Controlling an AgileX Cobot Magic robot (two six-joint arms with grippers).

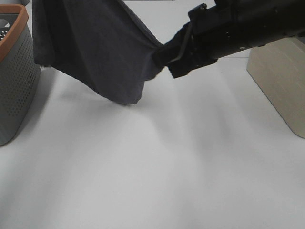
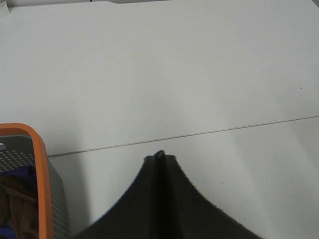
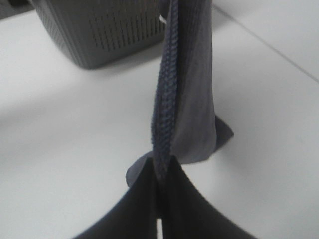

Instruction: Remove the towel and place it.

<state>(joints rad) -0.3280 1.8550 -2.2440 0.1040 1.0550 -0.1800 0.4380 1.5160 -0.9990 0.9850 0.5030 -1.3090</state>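
Observation:
The dark charcoal-grey towel hangs stretched above the white table, and its lowest corner is clear of the tabletop. My right gripper is shut on its right edge. In the right wrist view the cloth rises from the closed fingertips of my right gripper. The towel's upper left part runs out of the top of the exterior view. My left gripper is out of the exterior view. In its wrist view it is shut, with a small dark bit of the towel pinched at its tips.
A grey perforated basket with an orange rim stands at the left edge. It also shows in the left wrist view, with cloth inside, and in the right wrist view. A beige box stands at the right.

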